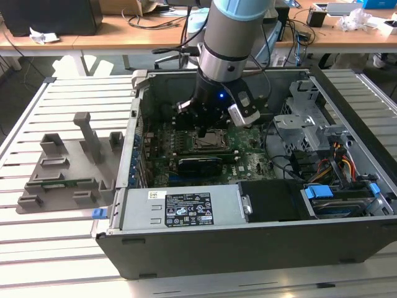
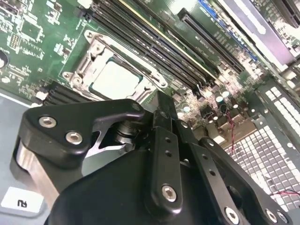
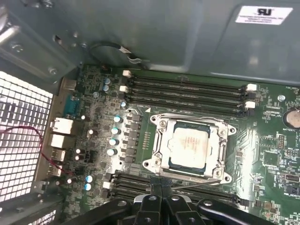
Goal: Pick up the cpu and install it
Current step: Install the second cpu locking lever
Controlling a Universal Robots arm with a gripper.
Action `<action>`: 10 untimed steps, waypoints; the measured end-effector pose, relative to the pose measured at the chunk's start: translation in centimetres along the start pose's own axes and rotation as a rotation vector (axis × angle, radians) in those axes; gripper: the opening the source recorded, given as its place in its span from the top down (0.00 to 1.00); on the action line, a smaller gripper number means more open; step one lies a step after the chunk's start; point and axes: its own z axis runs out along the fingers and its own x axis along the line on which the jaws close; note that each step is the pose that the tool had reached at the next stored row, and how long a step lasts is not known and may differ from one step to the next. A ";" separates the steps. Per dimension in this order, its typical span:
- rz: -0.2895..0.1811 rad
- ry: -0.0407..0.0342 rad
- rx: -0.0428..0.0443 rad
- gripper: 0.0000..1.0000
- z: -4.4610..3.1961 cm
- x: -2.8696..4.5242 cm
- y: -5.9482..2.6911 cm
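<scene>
The cpu [image 3: 190, 143] lies flat in the motherboard socket, its silver-grey top plate framed by the open metal bracket; it also shows in the second wrist view [image 2: 116, 77]. My gripper [image 1: 202, 131] hangs inside the open computer case, just above the socket's edge. In the first wrist view the two black fingertips [image 3: 155, 187] are pressed together with nothing between them, a little off the socket frame's rim and apart from the chip. The second wrist view shows the gripper [image 2: 161, 105] narrow and shut, close over the board beside the socket.
The case [image 1: 366, 167] lies open on a slatted table. A grey holder tray [image 1: 68, 167] sits at the exterior view's left. Memory slots [image 3: 187, 91] flank the socket. A power supply [image 1: 180, 211] and a drive cage [image 1: 304, 124] with cables crowd the case.
</scene>
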 end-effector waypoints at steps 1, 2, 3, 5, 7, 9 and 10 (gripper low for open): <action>0.000 0.0025 -0.0003 0.89 0.16 -0.08 -0.04; 0.001 0.0046 -0.0006 0.89 0.34 -0.13 -0.08; 0.003 0.0052 -0.0010 0.89 0.63 -0.17 -0.13; 0.021 0.0023 -0.0036 0.89 1.24 -0.26 -0.25; 0.035 0.0001 -0.0053 0.89 1.62 -0.26 -0.45; 0.035 -0.0001 -0.0055 0.89 1.70 -0.16 -0.89; 0.035 -0.0001 -0.0055 0.89 1.73 -0.13 -1.02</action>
